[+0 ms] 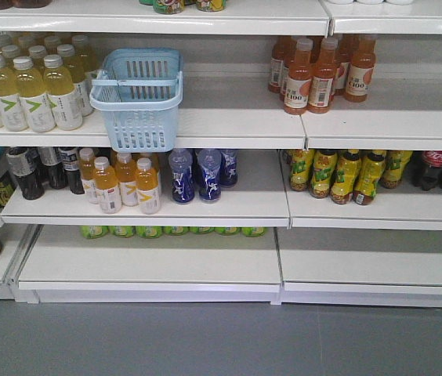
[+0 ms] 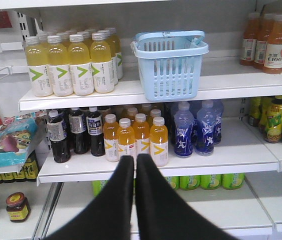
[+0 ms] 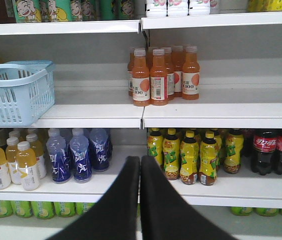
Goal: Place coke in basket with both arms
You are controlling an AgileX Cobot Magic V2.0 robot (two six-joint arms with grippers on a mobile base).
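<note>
The coke [image 3: 264, 151] bottles, dark with red labels, stand at the far right of the second shelf, also in the front view as coke [image 1: 434, 168]. The pale blue basket [image 1: 139, 98] sits on the upper shelf, seen as basket [image 2: 170, 62] and basket [image 3: 15, 92] in the wrist views. My left gripper [image 2: 135, 157] is shut with nothing in it, well in front of the orange-yellow bottles. My right gripper [image 3: 140, 159] is shut and empty too, out in front of the shelf between the blue and yellow bottles. Neither arm shows in the front view.
Yellow drink bottles [image 1: 25, 90] stand left of the basket, orange juice bottles [image 1: 319, 70] on the right. Below are dark white-labelled bottles [image 1: 41, 168], blue bottles [image 1: 201, 172], yellow-green bottles [image 1: 346, 172]. Green cans [image 1: 166, 231] lie on the lower shelf. Grey floor lies in front.
</note>
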